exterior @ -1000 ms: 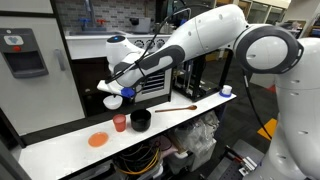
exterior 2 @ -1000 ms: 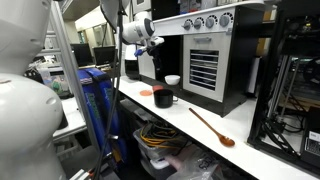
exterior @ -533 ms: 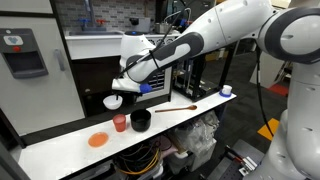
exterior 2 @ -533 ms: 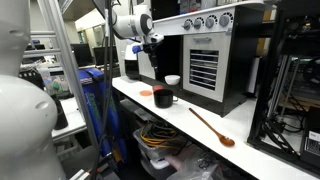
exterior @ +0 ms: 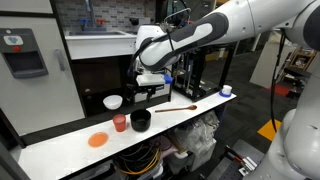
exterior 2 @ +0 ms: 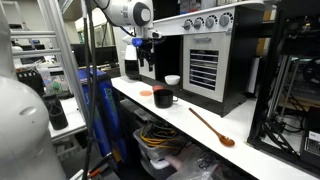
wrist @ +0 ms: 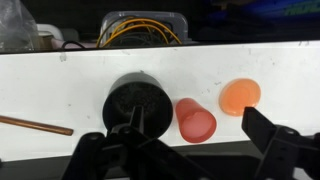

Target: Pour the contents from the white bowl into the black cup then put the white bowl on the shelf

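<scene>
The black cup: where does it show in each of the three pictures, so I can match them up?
In an exterior view: black cup low, just left of centre, left of the wooden spoon.
In an exterior view: at the centre, spoon to its lower right.
Wrist view: centre, seen from above, spoon at the left edge.
Shared landmark: the wooden spoon.

- white bowl point(exterior: 113, 101): small, plain, upright, resting on shelf point(exterior: 92, 104)
- black cup point(wrist: 140, 105): glossy, upright on countertop point(wrist: 60, 85), directly below me

Three cameras on one long desk point(exterior: 55, 150).
Both exterior views look across it from afar; the wrist view looks straight down, close. All show the black cup point(exterior: 141, 121) point(exterior 2: 163, 98) point(wrist: 135, 97).
</scene>
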`<state>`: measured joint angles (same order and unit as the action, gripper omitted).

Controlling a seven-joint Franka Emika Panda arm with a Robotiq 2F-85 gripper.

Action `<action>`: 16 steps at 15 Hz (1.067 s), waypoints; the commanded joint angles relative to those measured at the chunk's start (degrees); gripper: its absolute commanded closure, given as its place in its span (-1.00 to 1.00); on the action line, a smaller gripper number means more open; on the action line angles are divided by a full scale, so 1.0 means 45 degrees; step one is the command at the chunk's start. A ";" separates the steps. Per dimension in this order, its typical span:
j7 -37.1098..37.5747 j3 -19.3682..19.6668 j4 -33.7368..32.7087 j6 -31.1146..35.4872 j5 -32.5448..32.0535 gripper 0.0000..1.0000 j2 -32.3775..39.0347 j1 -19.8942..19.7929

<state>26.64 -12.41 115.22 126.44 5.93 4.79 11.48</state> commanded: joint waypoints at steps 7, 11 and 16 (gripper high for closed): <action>-0.3624 0.0621 0.0836 -0.2014 -0.2767 -1.00 -0.1459 -0.0211; -0.3648 0.0762 0.1195 -0.1255 -0.3961 -1.00 -0.1356 -0.0264; -0.3289 0.0723 0.0974 -0.1229 -0.3809 -1.00 -0.1134 -0.0163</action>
<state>11.85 -8.64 119.70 121.02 -11.23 -0.33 11.25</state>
